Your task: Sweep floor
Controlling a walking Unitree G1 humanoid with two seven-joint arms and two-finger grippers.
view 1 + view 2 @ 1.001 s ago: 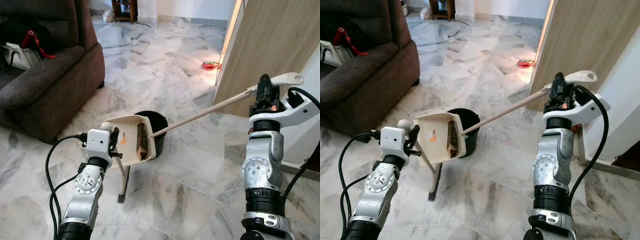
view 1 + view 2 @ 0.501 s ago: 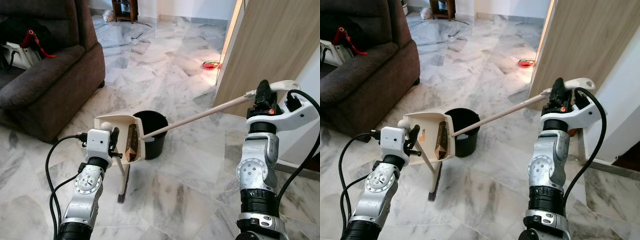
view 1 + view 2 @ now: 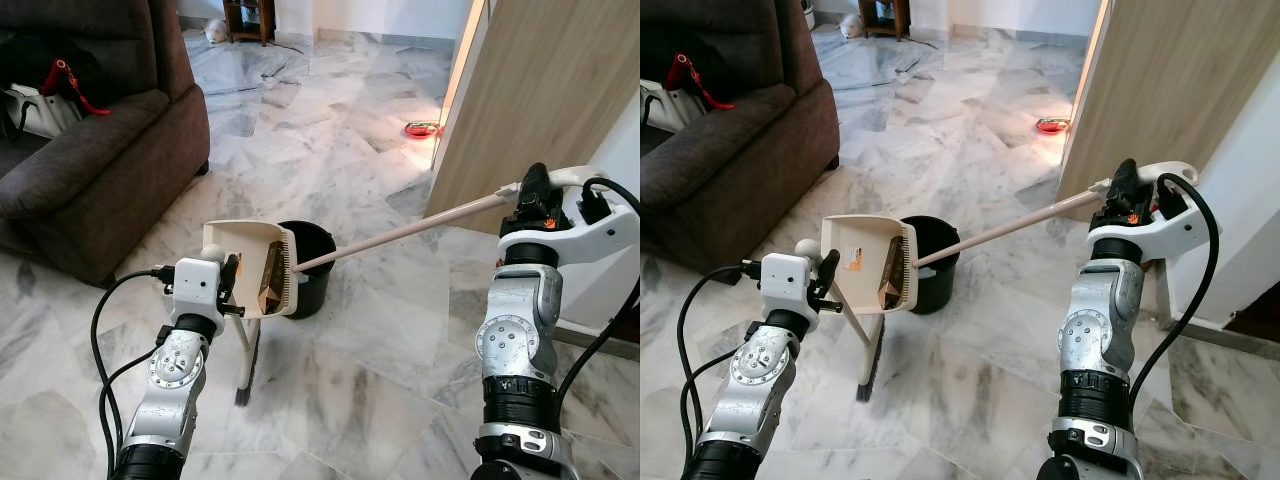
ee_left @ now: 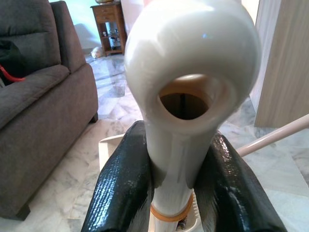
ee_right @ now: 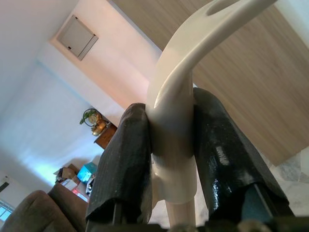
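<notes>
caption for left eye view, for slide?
Right gripper holds the dustpan by its long handle beside the black bin.

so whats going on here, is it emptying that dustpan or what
It doesn't look that way. The right gripper is shut on the end of the long cream dustpan handle, holding the dustpan beside a black bin on the marble floor. Brown debris lies inside the pan near its handle. The left gripper is shut on the broom handle, with the broom's bristles down on the floor beside the bin.
</notes>
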